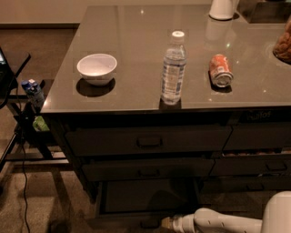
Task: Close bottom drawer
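Under the front edge of the tabletop [136, 98], from near its left corner across, three wide dark drawers in a stack. Lowest of them, the bottom drawer [145, 196], pulled out toward the floor, with its flat grey inside exposed and half in shadow. Low front panel and small handle barely legible in the dark, partly cut off along the bottom. Just right of that handle, the gripper [168, 223]: a dim pale stub at the end of a white arm [227, 222] entering from the lower right. Spread or pressed together, cannot tell; touching the panel or not, likewise unclear. Rest of the arm cut off at the right and bottom. Above, the middle drawer [148, 169] and the top drawer [149, 141], each with a rectangular handle. Further right, narrower drawers [261, 136], murky, running out of view. On the tabletop: a white bowl [97, 68] toward the left edge; a water bottle [173, 68] upright close to the front edge; an orange can [220, 70] on its side, right of the bottle and apart from it. At the far edge, a white object [223, 8] cropped at the top; at the right edge, a brownish shape [284, 45], mostly out of view. Beyond the left edge, a dark stand [22, 132] with a blue-capped bottle [32, 91].
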Robot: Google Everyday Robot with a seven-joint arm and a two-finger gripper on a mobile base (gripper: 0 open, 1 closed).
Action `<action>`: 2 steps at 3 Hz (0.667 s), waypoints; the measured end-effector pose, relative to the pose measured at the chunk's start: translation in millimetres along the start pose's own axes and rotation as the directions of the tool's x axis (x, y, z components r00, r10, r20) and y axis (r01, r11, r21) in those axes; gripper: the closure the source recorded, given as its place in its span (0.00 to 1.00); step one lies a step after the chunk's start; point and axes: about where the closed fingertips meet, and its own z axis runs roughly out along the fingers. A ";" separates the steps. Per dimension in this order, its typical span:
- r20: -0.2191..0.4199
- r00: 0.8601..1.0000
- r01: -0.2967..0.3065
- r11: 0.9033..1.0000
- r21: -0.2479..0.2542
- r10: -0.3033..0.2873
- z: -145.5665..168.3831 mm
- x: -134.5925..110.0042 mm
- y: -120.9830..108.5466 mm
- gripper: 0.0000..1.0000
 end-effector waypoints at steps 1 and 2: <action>0.062 0.998 0.029 1.000 0.004 -0.029 2.4 -29.2 9.3 1.00; 0.062 0.998 0.029 1.000 0.005 -0.029 2.4 -29.2 9.3 1.00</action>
